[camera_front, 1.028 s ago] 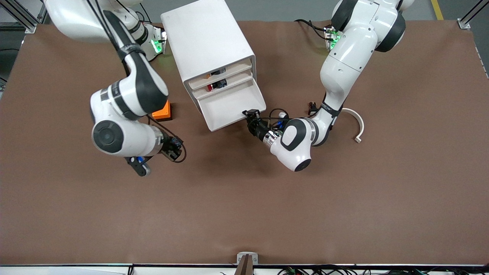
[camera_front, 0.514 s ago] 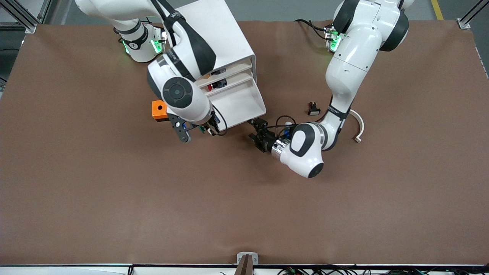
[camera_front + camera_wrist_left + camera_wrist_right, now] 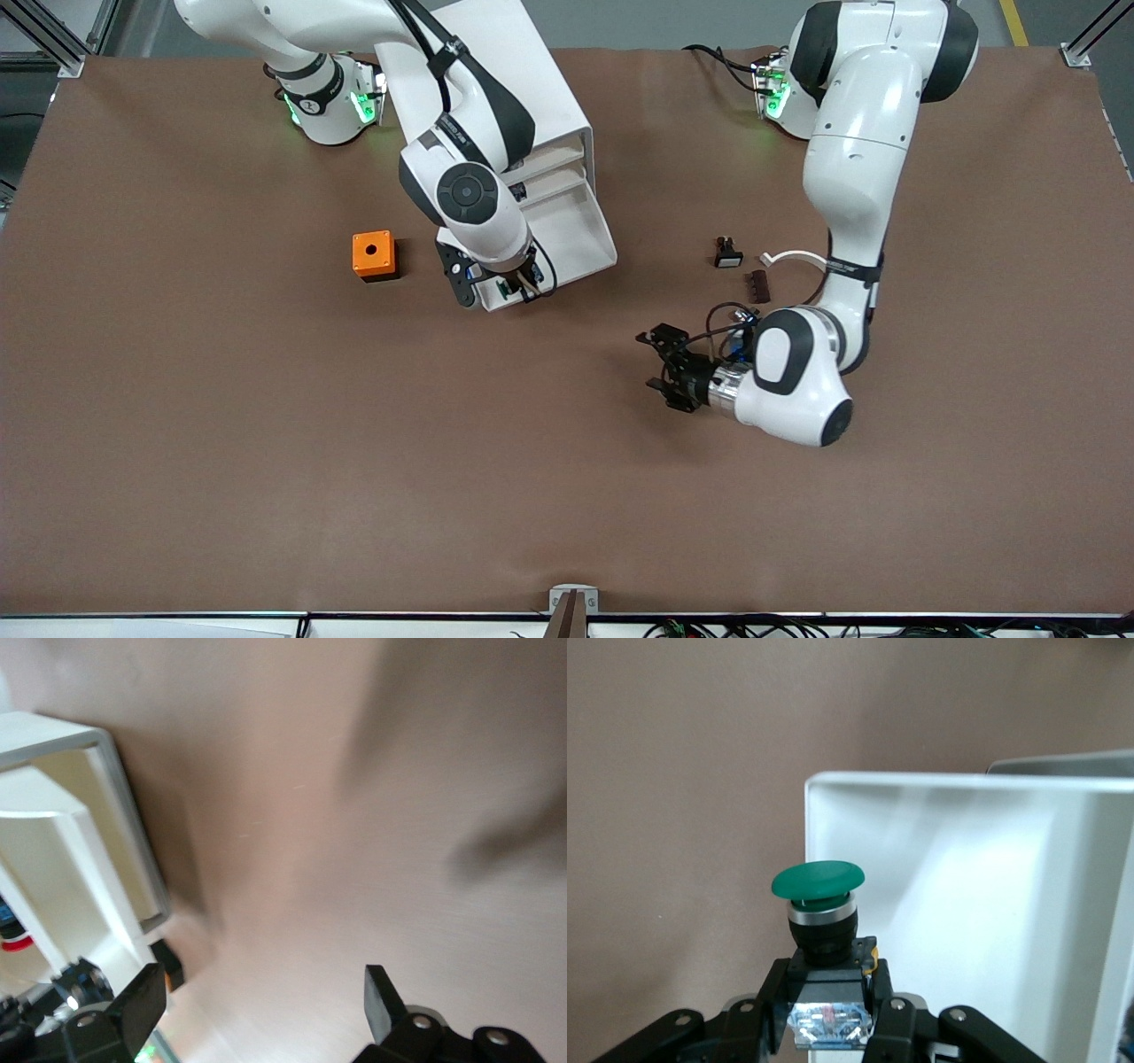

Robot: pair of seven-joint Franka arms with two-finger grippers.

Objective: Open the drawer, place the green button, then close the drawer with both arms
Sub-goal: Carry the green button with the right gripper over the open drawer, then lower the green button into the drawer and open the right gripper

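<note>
Orange cube [image 3: 373,254], white-capped button [image 3: 728,253]

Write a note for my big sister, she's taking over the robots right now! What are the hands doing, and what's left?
Right gripper: shut on the green button, over the front corner of the open drawer.
Left gripper: open and holding nothing, over bare table nearer the front camera than the cabinet.
Done: the drawer is pulled out and the button is picked up.
Left: let the button go inside the drawer, then push the drawer shut.
Leave alone: the orange cube and the white-capped button on the table.
</note>
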